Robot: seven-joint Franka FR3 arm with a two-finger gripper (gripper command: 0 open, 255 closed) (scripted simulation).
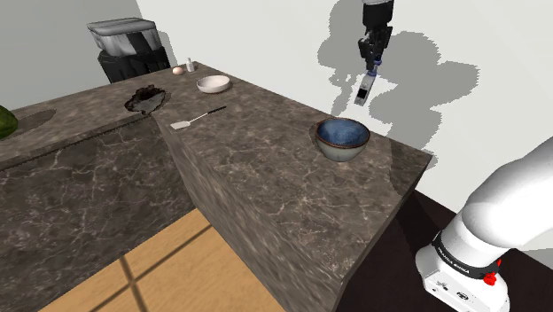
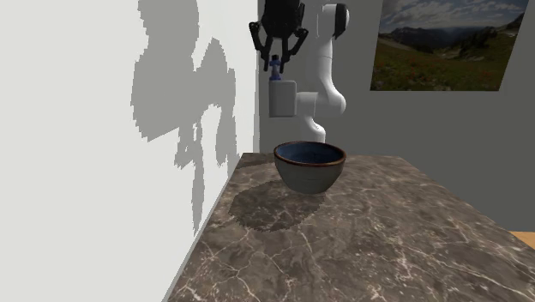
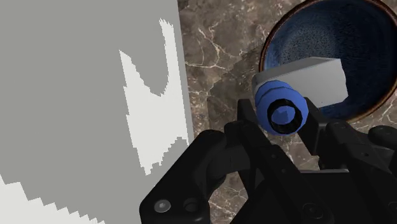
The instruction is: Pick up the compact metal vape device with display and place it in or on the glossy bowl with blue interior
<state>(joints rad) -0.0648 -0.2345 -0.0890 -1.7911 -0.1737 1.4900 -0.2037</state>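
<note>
Grey box-shaped vape device with a round blue cap: it hangs in the air, body downward, at 1 o'clock from the bowl in the shoulder view and at 11 o'clock above it in the second exterior view.
All-black gripper: its fingers are clamped on the blue cap.
Wrist view: the device's grey body overlaps the bowl's rim.
Writing: the dark band on the white arm's base carries pale lettering too small to read.
Glossy grey bowl with blue interior: it stands on the dark marbled stone counter, near the counter's corner.
Second exterior view: a framed mountain landscape hangs at 2 o'clock from the bowl.
White spatula with dark handle: it lies at 9 o'clock from the bowl.
Shallow white dish: it sits farther back at 10 o'clock.
</note>
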